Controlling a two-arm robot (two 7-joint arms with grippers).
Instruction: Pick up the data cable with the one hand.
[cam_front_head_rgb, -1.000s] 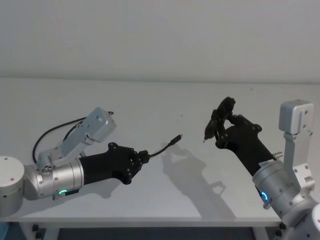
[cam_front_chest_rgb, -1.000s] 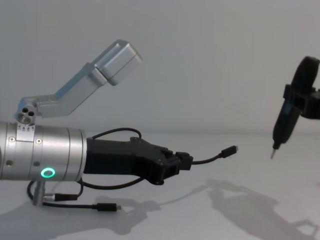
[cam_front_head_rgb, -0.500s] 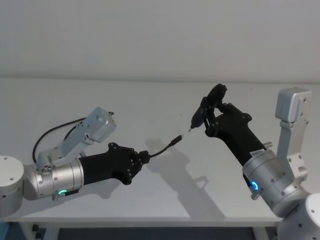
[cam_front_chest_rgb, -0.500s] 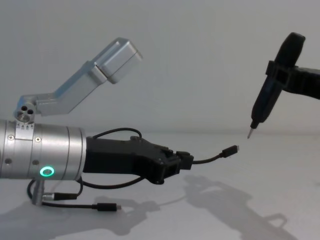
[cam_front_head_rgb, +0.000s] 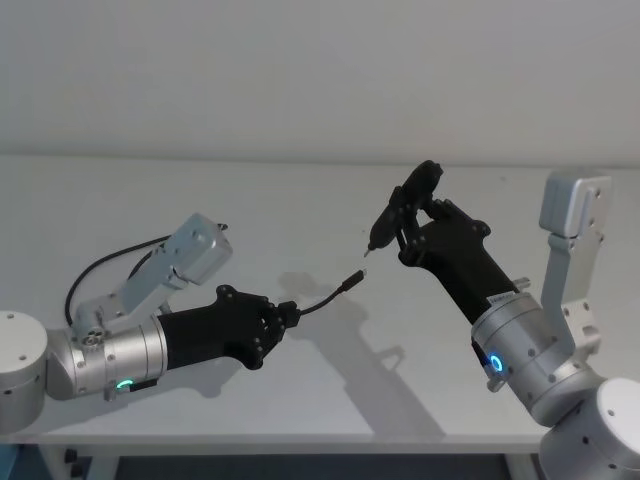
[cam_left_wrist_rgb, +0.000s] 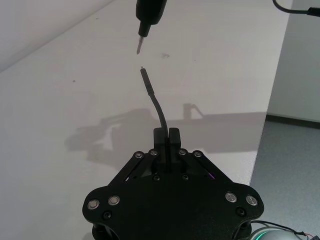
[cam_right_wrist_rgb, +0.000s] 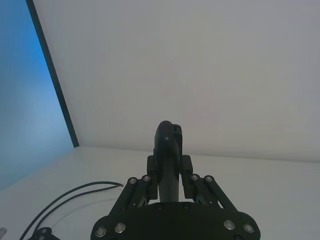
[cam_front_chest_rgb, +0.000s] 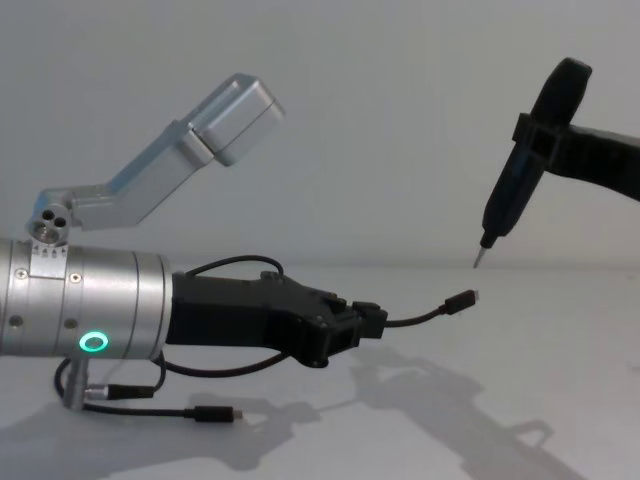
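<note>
Inside the closed left gripper (cam_front_head_rgb: 289, 314), the data cable (cam_front_head_rgb: 326, 298) juts forward, plug near the pointed tool (cam_front_head_rgb: 383, 228) clamped by the right gripper (cam_front_head_rgb: 408, 212).

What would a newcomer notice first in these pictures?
The left gripper, low over the white table, is shut on the data cable, whose silver-tipped plug juts out in mid-air. Just beyond it, the right gripper holds a pointed tool, tip aimed down.
</note>
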